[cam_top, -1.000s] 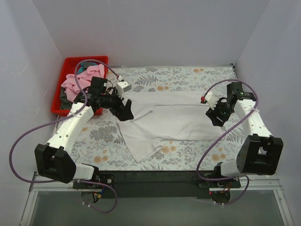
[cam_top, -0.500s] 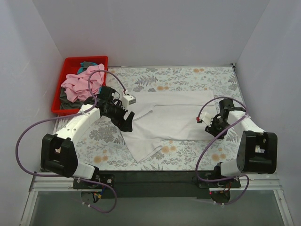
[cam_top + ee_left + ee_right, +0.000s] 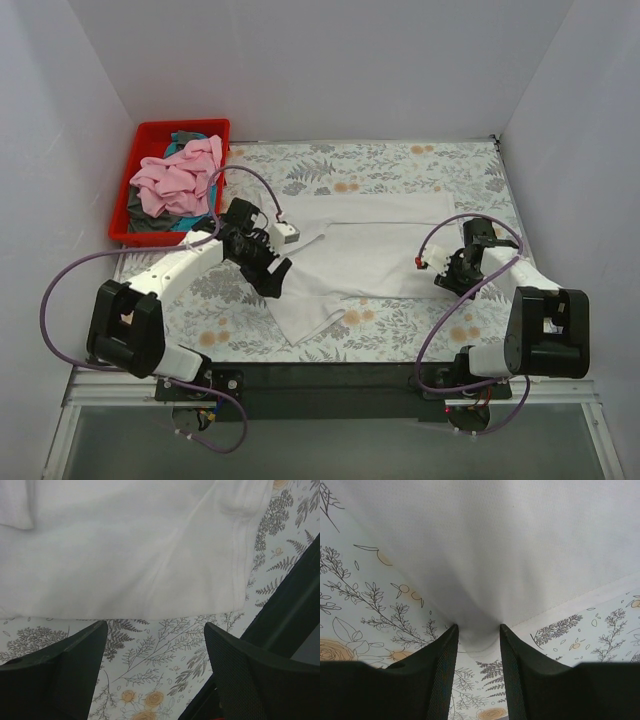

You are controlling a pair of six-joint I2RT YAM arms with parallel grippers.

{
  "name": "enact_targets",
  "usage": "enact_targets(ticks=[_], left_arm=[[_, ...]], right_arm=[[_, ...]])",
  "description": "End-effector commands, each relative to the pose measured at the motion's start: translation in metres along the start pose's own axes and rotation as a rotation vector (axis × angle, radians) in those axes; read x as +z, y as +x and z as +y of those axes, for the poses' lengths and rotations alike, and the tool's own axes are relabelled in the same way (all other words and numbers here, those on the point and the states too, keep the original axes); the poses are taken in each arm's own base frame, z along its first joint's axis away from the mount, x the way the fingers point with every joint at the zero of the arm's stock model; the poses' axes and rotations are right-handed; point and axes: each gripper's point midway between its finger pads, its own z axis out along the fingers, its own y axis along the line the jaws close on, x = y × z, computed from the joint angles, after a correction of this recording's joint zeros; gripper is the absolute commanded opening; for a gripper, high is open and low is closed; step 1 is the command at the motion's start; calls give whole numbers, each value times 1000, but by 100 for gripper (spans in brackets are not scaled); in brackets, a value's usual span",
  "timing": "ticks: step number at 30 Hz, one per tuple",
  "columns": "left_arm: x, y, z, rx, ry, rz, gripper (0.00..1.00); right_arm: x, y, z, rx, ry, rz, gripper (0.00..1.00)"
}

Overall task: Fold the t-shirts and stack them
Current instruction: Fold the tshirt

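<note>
Left gripper [image 3: 155, 628]: wide open; empty
Right gripper [image 3: 478, 632]: part open around white t-shirt [image 3: 365, 255] edge
Progress: fold unfinished; other t-shirts [image 3: 176, 180] in red bin [image 3: 150, 129]; no stack

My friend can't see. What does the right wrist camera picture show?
Two black fingers of the right gripper stand apart around the edge of a white t-shirt, which fills the top of the picture. Under it lies a tablecloth printed with grey leaves and orange flowers.
</note>
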Motion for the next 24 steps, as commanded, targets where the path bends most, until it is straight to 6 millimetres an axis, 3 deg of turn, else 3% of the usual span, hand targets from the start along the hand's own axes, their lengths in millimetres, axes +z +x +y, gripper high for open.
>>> enact_targets(ticks=[1, 6, 15, 19, 24], left_arm=[[2, 6, -14, 135, -18, 8, 75], [23, 31, -27, 237, -33, 107, 53], [43, 39, -41, 330, -54, 131, 49], [50, 36, -34, 354, -88, 131, 44], [62, 52, -21, 354, -128, 205, 38]], right_arm=[[14, 12, 11, -12, -26, 38, 46], [-1, 3, 1, -5, 1, 9, 46], [-24, -3, 6, -36, 4, -21, 46], [-22, -6, 7, -24, -14, -36, 46], [-18, -11, 8, -18, -38, -45, 49]])
